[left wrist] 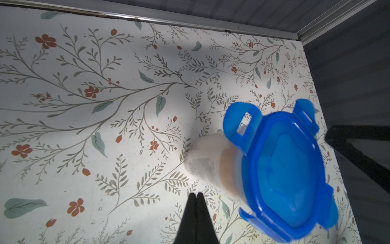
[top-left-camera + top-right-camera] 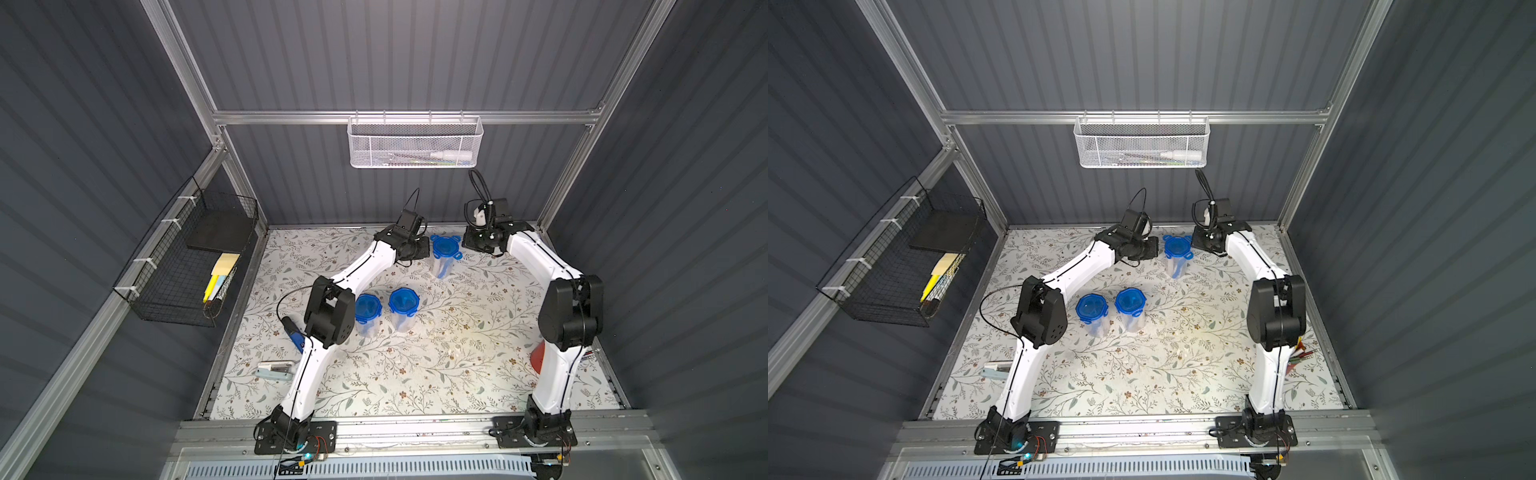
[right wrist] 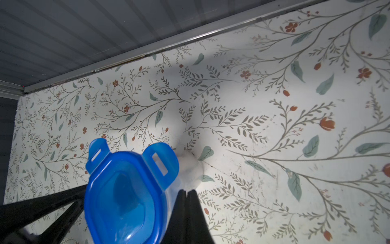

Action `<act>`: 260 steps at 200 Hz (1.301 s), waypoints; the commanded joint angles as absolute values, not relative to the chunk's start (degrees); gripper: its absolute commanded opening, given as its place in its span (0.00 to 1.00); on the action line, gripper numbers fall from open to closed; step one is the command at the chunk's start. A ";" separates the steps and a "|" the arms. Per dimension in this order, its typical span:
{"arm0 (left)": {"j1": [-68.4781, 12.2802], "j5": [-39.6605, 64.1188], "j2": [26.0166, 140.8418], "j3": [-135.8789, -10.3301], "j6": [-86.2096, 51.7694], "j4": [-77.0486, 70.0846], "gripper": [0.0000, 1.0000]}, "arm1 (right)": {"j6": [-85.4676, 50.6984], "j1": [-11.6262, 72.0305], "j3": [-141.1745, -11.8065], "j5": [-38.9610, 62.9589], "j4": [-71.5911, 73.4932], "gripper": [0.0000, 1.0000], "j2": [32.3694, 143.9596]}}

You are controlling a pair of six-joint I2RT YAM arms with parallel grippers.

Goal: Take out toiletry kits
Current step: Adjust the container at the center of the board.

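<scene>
label: dark patch, unreadable | kit bottle [image 1: 211,164] inside far jar [image 2: 437,268], long axis upright, tan cap toward lid [image 1: 285,169] | left gripper [image 1: 196,196] closed on nothing, beside jar | right gripper [image 3: 186,192] closed on nothing, jar's opposite side

Closed right gripper [image 3: 186,191], blue-lidded jar [image 3: 126,194] beside

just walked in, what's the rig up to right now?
Both arms are reaching to the far end of the table, one on each side of a clear jar with a blue clip lid. The lid's clips look flipped outward, but the lid is on. The left tool and right tool are both shut, hold nothing and sit close beside that jar. A second jar and a third jar stand mid-table, lidded. Nothing has been taken out.
</scene>
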State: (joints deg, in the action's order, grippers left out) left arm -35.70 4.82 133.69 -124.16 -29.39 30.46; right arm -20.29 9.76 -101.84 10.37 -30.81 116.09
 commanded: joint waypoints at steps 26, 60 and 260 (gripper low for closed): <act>-36.21 9.05 131.64 -120.12 -31.02 27.32 0.00 | -19.62 10.54 -110.19 13.18 -33.49 0.04 122.43; -36.55 10.92 129.39 -116.00 -31.63 25.61 0.00 | -18.81 12.53 -114.52 12.73 -32.75 0.05 125.71; -39.02 10.28 122.06 -113.81 -28.93 24.40 0.00 | -14.68 13.10 -106.51 0.19 -27.20 0.07 122.09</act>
